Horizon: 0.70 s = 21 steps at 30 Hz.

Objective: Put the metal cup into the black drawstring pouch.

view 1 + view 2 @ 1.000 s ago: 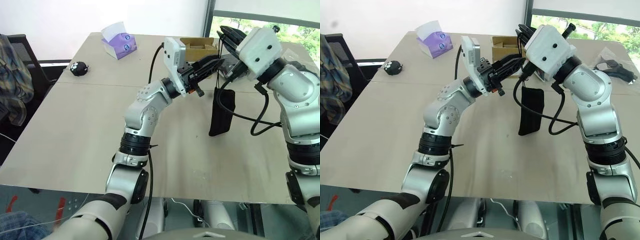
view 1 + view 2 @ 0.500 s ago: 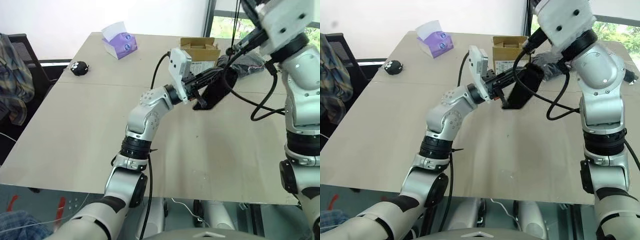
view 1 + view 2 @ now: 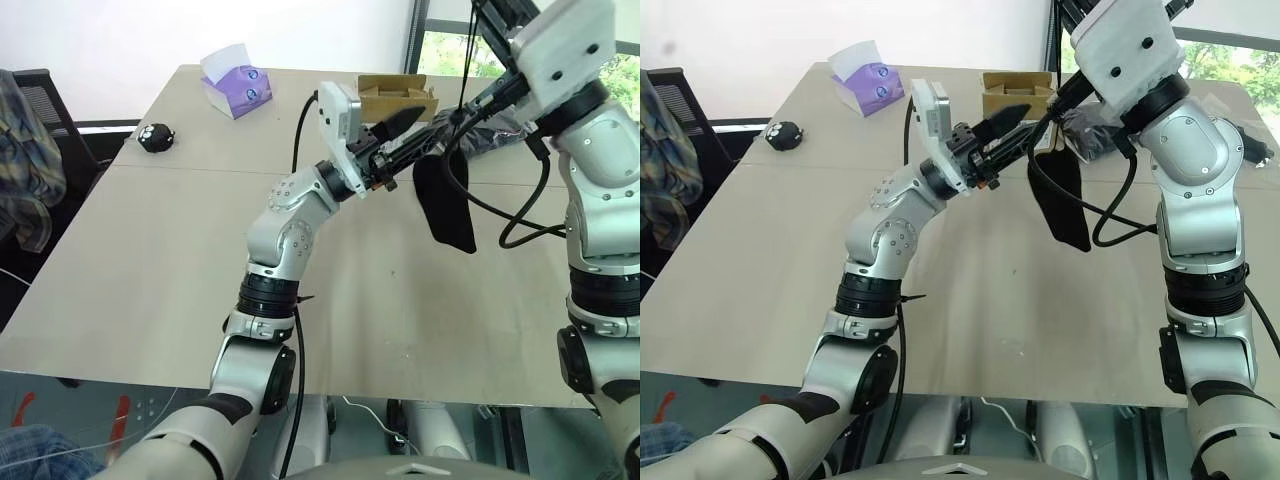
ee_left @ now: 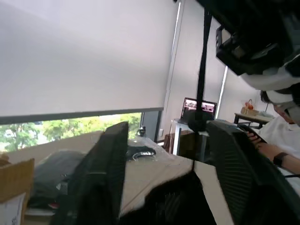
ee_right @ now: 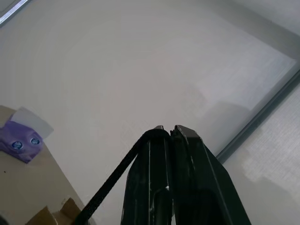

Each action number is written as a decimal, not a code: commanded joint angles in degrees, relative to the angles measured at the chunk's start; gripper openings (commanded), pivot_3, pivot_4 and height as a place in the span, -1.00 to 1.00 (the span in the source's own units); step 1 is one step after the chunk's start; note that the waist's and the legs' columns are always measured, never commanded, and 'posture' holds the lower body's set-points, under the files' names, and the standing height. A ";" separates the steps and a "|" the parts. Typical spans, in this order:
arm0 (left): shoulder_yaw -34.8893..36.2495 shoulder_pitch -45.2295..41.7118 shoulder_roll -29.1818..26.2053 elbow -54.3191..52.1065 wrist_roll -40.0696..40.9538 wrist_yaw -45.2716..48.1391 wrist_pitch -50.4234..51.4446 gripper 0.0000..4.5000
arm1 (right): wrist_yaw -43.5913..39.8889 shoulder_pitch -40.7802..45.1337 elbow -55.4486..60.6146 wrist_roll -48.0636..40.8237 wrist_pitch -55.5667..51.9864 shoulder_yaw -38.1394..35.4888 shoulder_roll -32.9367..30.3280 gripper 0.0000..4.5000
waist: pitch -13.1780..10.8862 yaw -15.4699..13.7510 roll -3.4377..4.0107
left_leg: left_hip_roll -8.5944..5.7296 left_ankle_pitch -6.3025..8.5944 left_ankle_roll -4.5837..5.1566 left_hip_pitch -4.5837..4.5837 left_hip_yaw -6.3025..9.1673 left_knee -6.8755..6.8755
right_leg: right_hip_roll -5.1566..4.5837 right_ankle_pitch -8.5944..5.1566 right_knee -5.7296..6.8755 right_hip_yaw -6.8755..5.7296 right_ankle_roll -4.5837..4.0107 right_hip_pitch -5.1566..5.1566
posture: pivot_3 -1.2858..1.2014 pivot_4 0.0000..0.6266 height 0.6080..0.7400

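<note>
The right end effector (image 5: pixel 169 131), pinched shut on the cord, is dangling the pouch (image 3: pixel 447 203) above the table (image 3: pixel 150 260). The left end effector (image 3: pixel 418 133), fingers spread and empty, is hovering just beside the pouch at its 10 o'clock.

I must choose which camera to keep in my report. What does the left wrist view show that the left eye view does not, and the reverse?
The left wrist view adds a laptop on a far desk, and a person's white sleeve with a wristwatch.

The left eye view adds a purple tissue box and a small round black lump on the table.

Both share the left hand, open and holding nothing, the cardboard box, and the black drawstring pouch. Of the pouch, the wrist view gives just the dark cord and the black upper part.
</note>
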<state>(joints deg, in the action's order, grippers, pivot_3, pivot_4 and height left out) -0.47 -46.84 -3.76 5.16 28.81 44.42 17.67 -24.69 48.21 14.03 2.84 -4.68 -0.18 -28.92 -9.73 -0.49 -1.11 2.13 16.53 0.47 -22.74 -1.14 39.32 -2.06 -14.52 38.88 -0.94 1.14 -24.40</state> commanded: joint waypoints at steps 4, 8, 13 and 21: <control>-2.20 -1.11 0.23 -2.17 -0.82 1.58 -2.43 0.20 | -0.89 0.39 1.41 -0.75 0.01 0.13 0.15 -1.00 | 0.00 -0.03 0.00 | -0.01 0.00 0.00 0.00 -0.01 0.00 | 0.00 0.00 0.00 0.00 0.00 0.00 | 0.03 -0.52 0.62; -2.08 -1.31 -0.03 -1.03 -0.99 1.01 -2.34 -0.03 | -1.38 0.35 1.87 -0.98 -0.21 0.19 0.42 -1.00 | 0.00 -0.01 0.00 | -0.01 0.00 0.00 0.00 0.00 0.00 | 0.01 0.00 0.00 0.00 0.00 0.00 | 0.03 -0.52 0.62; -2.04 -0.98 -0.70 0.04 -0.94 1.20 -2.04 -0.84 | -1.49 0.50 1.90 -1.15 -0.21 0.32 0.58 -1.00 | 0.00 0.03 0.00 | 0.00 0.00 0.00 0.00 0.00 0.00 | 0.01 0.00 0.02 0.00 0.00 -0.02 | 0.03 -0.52 0.62; -4.46 0.82 -1.95 3.31 -6.00 -0.06 -3.41 -0.93 | 5.47 5.11 0.40 1.33 6.04 -3.48 1.70 -1.00 | 0.00 0.07 0.01 | -0.01 0.00 0.00 -0.01 -0.01 0.00 | 0.01 0.00 0.02 0.00 0.00 -0.03 | 0.03 -0.52 0.62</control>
<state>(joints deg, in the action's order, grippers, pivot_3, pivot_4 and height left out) -4.24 -46.63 -5.58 7.92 24.25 44.96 15.45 -23.32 49.29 12.91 3.34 -2.28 0.37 -27.23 -9.73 -0.42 -1.10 2.11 16.52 0.47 -22.75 -1.15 39.32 -2.03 -14.52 38.92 -0.95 1.14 -24.46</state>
